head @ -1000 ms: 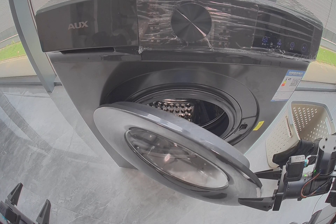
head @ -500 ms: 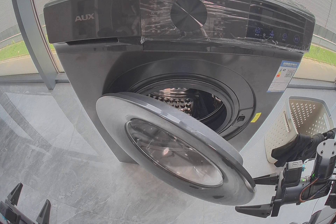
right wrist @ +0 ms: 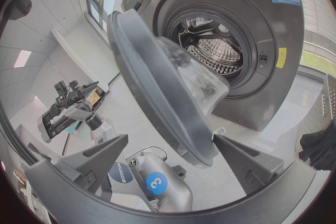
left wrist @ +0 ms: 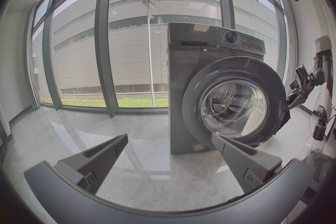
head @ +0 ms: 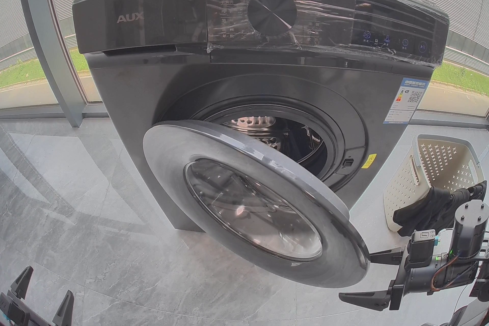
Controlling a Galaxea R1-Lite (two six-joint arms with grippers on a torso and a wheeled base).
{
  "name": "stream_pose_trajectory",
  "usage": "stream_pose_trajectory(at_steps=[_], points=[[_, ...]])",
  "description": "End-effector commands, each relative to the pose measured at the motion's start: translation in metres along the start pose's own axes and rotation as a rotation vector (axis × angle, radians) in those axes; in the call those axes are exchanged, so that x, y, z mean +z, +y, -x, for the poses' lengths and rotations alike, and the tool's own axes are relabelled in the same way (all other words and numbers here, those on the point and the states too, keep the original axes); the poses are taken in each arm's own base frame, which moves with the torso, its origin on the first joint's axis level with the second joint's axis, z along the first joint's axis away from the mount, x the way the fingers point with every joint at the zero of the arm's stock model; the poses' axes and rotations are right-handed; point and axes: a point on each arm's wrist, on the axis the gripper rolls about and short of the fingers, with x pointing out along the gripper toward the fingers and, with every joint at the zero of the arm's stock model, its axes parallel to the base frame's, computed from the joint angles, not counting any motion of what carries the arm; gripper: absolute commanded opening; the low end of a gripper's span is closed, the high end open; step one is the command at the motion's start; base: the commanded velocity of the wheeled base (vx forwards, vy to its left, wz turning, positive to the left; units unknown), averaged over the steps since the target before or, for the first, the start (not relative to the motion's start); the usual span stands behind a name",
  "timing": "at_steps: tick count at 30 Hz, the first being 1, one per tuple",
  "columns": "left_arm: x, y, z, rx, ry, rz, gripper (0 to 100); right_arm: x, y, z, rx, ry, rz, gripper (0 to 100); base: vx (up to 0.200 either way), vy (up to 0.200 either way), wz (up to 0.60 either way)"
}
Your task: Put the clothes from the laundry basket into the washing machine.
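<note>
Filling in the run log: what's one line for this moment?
door open | right gripper open at door edge | left gripper open, low | dark clothes in basket

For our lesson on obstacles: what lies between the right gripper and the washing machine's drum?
The open door: its rim stands just ahead of the right gripper, partly covering the drum in the right wrist view.

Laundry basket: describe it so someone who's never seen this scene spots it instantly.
Start at the big dark-grey washing machine with its round door swung open. On the floor just to its right in the head view stands the laundry basket: cream plastic with perforated walls, a dark garment draped over its near rim.
</note>
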Motion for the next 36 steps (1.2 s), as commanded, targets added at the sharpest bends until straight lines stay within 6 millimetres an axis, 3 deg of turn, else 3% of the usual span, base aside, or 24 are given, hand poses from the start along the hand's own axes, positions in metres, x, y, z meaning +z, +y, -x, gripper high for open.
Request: stream_pose_trajectory(at_steps=[1, 8, 25, 36], points=[[-0.005, 0.000, 0.000, -0.001, -0.001, 0.001, 100, -0.002, 0.001, -0.001, 0.011, 0.014, -0.001, 100, 0.000, 0.000, 0.00], [-0.005, 0.000, 0.000, 0.001, -0.001, 0.001, 100, 0.002, 0.014, 0.005, 0.078, -0.025, 0.026, 100, 0.000, 0.000, 0.00], [-0.005, 0.000, 0.000, 0.001, -0.001, -0.001, 100, 0.061, 0.004, 0.017, 0.037, -0.351, -0.086, 100, 0.000, 0.000, 0.00], [-0.005, 0.000, 0.000, 0.001, -0.001, -0.001, 100, 0.063, -0.010, 0.013, -0.032, -0.354, -0.132, 100, 0.000, 0.000, 0.00]])
